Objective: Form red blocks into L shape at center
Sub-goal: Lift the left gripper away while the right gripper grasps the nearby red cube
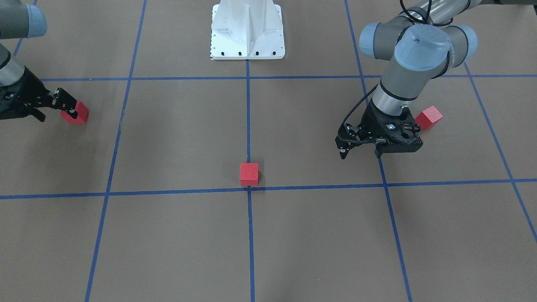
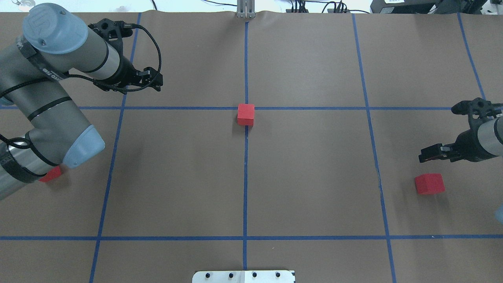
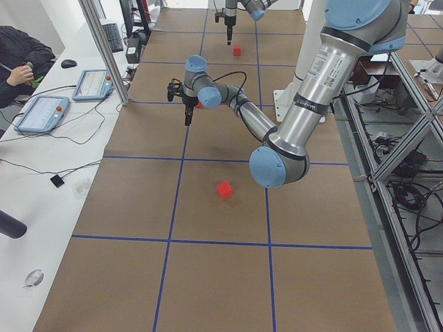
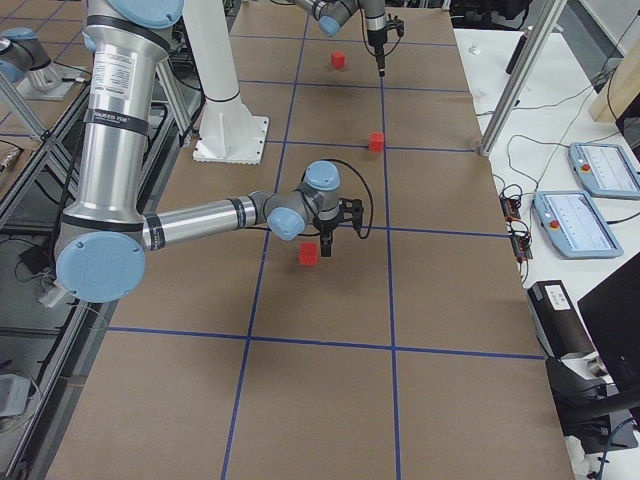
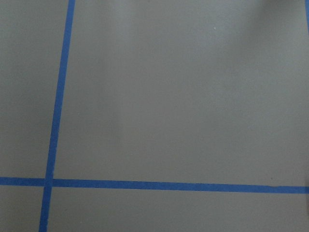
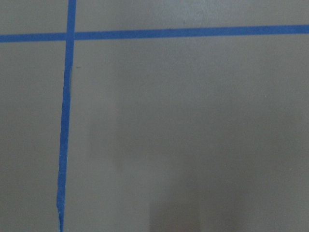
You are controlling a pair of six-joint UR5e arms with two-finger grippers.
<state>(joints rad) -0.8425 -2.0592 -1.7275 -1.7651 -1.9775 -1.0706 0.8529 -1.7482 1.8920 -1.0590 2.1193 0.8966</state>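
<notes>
The first block (image 2: 245, 114) sits on the worktop (image 2: 314, 177) at the center (image 2: 246, 108). Seen from overhead, the second block (image 2: 429, 184) lies at four o'clock from it. The third block (image 2: 52, 174) lies at eight, and both are well apart from it.

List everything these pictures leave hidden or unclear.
- Left block: in the overhead view, mostly under the left arm; in the front view, one edge is behind that arm.
- Right pincer: in the front view it overlaps the right block and the arm is cut off by the edge; contact and opening cannot be told.
- Both wrist views: only paper and tape, no blocks.
</notes>
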